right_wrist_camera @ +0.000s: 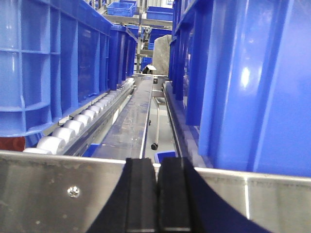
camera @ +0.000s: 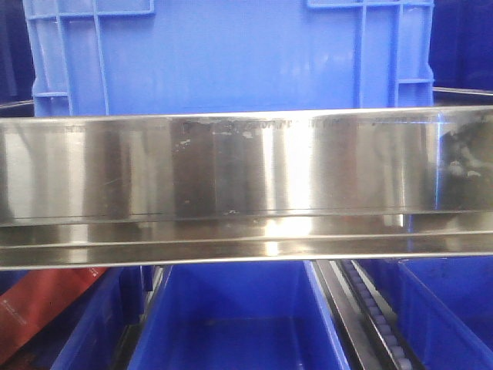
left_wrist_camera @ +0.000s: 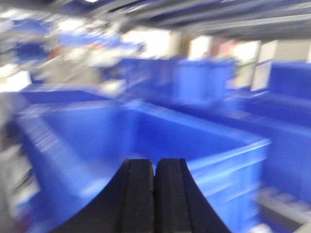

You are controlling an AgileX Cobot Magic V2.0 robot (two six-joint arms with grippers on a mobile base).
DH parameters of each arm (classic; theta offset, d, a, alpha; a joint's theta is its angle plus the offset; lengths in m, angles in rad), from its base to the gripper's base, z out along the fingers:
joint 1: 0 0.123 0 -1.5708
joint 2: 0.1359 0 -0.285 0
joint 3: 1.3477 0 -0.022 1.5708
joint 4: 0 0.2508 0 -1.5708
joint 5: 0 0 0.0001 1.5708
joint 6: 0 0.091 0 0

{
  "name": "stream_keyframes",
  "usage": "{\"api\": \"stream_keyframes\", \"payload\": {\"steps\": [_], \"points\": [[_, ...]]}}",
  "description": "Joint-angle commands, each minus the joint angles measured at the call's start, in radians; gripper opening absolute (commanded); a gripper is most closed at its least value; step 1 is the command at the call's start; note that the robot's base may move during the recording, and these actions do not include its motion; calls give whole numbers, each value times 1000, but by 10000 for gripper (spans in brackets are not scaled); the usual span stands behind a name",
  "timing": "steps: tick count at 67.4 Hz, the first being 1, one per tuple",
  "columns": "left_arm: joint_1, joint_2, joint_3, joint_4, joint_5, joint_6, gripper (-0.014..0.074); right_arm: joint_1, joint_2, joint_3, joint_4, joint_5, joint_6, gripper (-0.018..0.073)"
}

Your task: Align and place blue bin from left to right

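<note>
The blue bin [camera: 231, 54] fills the top of the front view. It shows a smooth flat side with ribbed corners and stands behind a shiny steel rail [camera: 246, 169]. Neither gripper appears in that view. My left gripper [left_wrist_camera: 155, 162] is shut with nothing between its black pads, and its view is smeared with blur. My right gripper [right_wrist_camera: 157, 161] is also shut and empty. It sits close to a steel rail [right_wrist_camera: 63, 184], facing the gap between two rows of blue crates.
Open blue bins [camera: 239, 316] sit on the lower level under the rail, with a red strip [camera: 38, 308] at the left. Roller tracks [right_wrist_camera: 77, 124] carry crates at left [right_wrist_camera: 48, 63] and right [right_wrist_camera: 252, 87]. An open blue bin [left_wrist_camera: 146, 131] lies below the left gripper.
</note>
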Motion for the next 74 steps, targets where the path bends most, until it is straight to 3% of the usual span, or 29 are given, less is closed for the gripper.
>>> {"api": "stream_keyframes", "payload": {"steps": [1, 7, 19, 36, 45, 48, 56, 65, 67, 74], "points": [[61, -43, 47, -87, 108, 60, -111, 1, -4, 0, 3, -21, -7, -79], [138, -107, 147, -175, 110, 189, -111, 1, -4, 0, 3, -21, -7, -79], [316, -268, 397, -316, -2, 335, -111, 1, -4, 0, 3, -21, -7, -79], [491, -468, 585, -370, -65, 391, -111, 1, -4, 0, 3, -21, -7, -79], [572, -495, 636, -606, -78, 659, -111, 1, -4, 0, 3, -21, -7, -79], [592, -495, 647, -645, -83, 720, -111, 1, -4, 0, 3, -21, -7, -79], [634, -495, 674, -646, -144, 725, -111, 1, -4, 0, 3, -21, -7, -79], [651, -495, 725, -639, -380, 702, -111, 1, -4, 0, 3, -21, -7, -79], [651, -495, 725, -629, -337, 682, -111, 1, -4, 0, 3, -21, -7, -79], [649, -495, 725, -620, -345, 682, -111, 1, -4, 0, 3, -21, -7, -79]]}}
